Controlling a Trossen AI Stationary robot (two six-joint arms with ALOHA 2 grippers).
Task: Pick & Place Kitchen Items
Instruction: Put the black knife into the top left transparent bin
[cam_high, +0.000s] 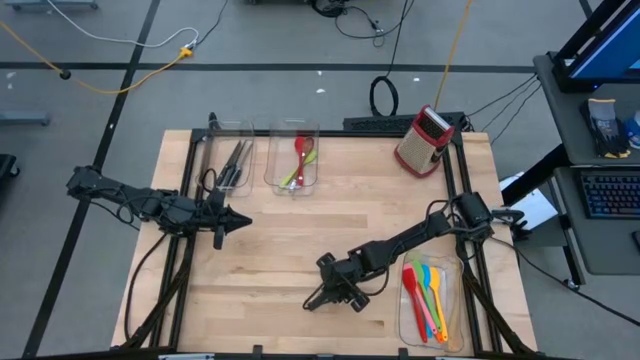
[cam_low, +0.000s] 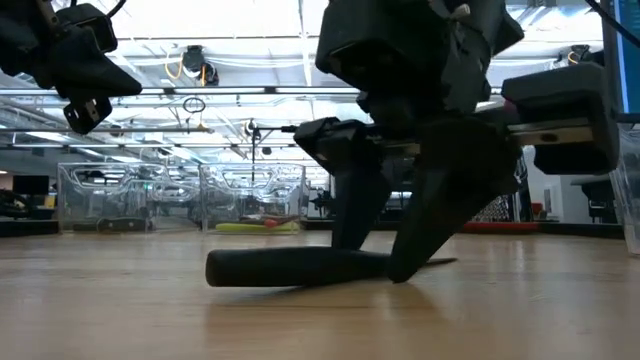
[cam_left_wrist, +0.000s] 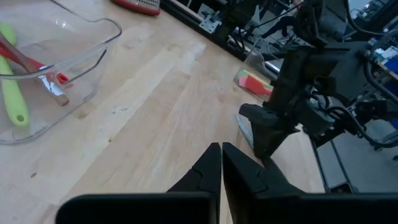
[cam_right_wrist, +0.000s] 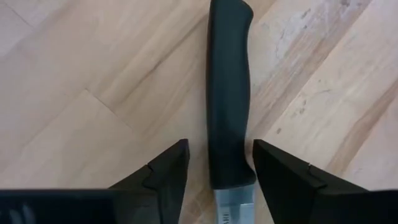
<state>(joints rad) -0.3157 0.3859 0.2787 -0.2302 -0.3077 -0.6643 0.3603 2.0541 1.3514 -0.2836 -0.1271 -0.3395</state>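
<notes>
- While my right gripper (cam_right_wrist: 217, 165) straddles the knife (cam_right_wrist: 229, 93) lying flat on the table (cam_high: 300, 230), near its front edge, the fingers are spread on either side of the handle and not yet pinching it.
- If I close off-centre, I think one finger would meet the handle first and swivel the knife across the wood.
- Gripping this near the blade (cam_right_wrist: 235, 208) could, I judge, let the pads slide onto bare steel and lose hold.
- My left gripper (cam_left_wrist: 221, 163) is clenched with nothing in it, hanging over the table's left part near the bins (cam_high: 292, 160).
- Handle: smooth, black, rounded, gently swelling at its end, probably slippery.
- Blade: flat, bright metal, thin against the tabletop.
- Table: pale, planked wood with scuffs.
</notes>
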